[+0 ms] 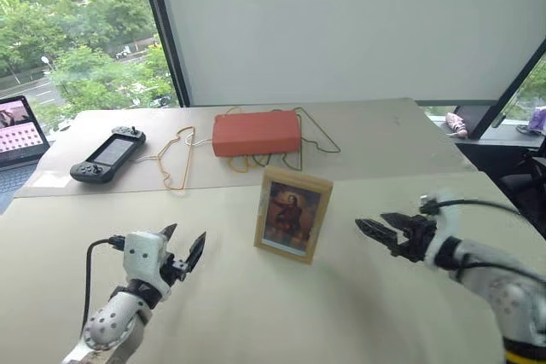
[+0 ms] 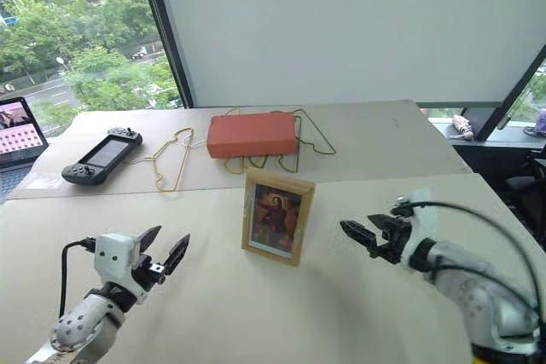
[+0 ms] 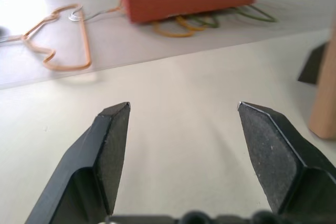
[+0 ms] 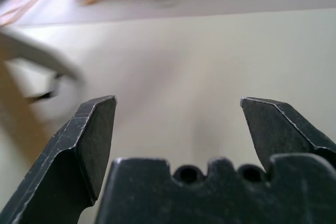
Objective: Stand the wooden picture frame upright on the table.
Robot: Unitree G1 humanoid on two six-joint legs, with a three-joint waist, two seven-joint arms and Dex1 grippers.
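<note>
I see the wooden picture frame (image 1: 293, 214) upright on the table (image 1: 358, 151), its stand hidden behind it. Left gripper (image 1: 182, 245) partly open and right gripper (image 1: 382, 226) spread wide, both holding nothing.

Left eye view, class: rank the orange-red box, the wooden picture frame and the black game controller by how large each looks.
1. wooden picture frame
2. orange-red box; the frame stands nearer the camera, so true order is unsure
3. black game controller

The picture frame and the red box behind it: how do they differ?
The picture frame stands upright near the robot on the table; the red box lies flat farther back. The frame is pale wood around a dark portrait; the box is plain orange-red. The box rests on wire hangers; the frame sits directly on the table. Both are rectangular and untouched.
</note>
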